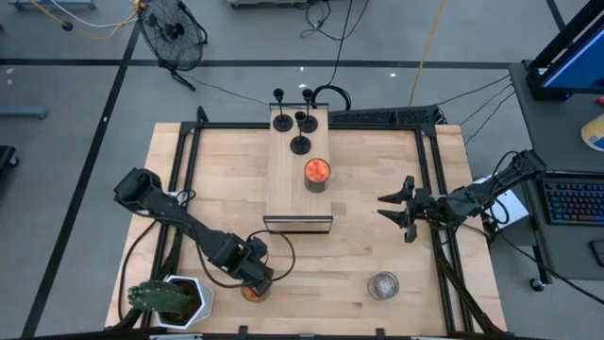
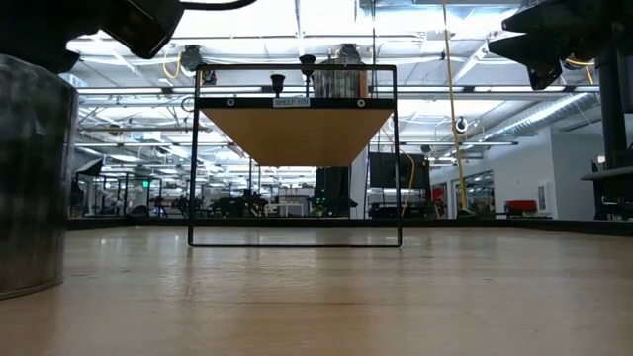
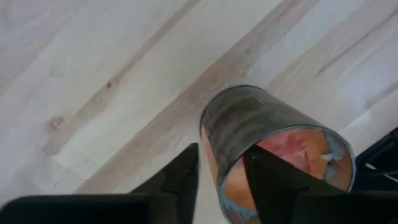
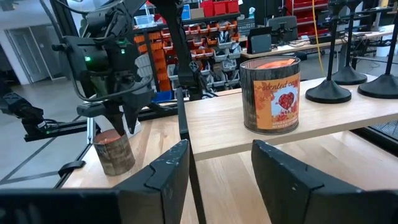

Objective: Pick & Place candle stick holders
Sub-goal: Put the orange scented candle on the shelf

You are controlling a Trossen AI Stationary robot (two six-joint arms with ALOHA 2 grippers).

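Straddling rim of candle tin (image 3: 273,155) near table's (image 1: 377,189) front-left corner, left gripper (image 3: 221,177) jaws part-open; right gripper (image 1: 396,210) hovering open, empty. Candle stick holders (image 1: 300,144) standing on wooden shelf (image 1: 288,198): light, rigid, tippy; best pinched at stem.

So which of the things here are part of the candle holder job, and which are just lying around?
Job:
- candle stick holders, three, on the raised wooden shelf
- left gripper
- right gripper

Lying about:
- candle tin on shelf
- candle tin at left gripper
- silver tin
- potted plant
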